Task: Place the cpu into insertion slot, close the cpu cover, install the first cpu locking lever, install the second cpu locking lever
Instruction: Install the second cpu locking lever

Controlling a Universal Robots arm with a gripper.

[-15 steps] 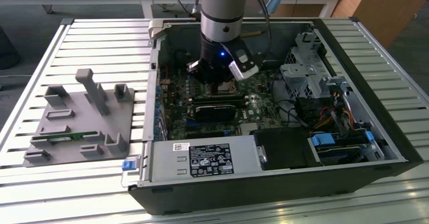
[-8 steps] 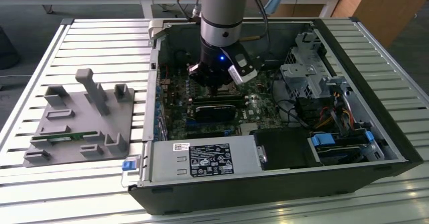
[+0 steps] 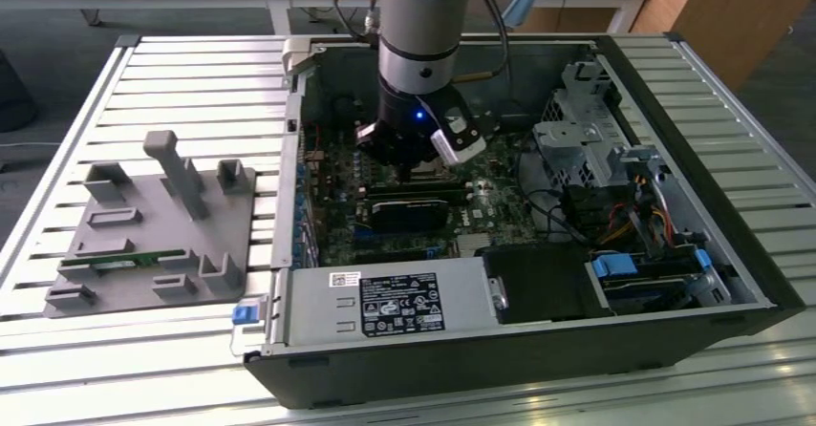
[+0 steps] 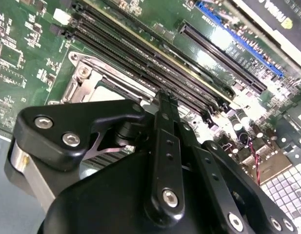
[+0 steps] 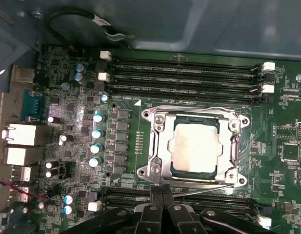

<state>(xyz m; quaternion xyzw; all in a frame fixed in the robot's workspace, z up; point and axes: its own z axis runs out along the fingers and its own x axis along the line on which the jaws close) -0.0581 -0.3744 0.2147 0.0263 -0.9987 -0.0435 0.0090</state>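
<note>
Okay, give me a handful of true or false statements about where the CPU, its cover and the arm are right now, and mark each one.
1. The cpu sits in the insertion slot, seen in the first wrist view. True.
2. The cpu cover stands raised upright off the socket. False: it lies down flat around the chip, whose silvery top shows through its window.
3. The gripper is at the socket's edge, beside a thin lever. True.
4. The jaws are spread wide apart. False: they are shut together, tips meeting.
5. In the exterior view the arm reaches over the grey fixture tray. False: it reaches down into the open computer case.
</note>
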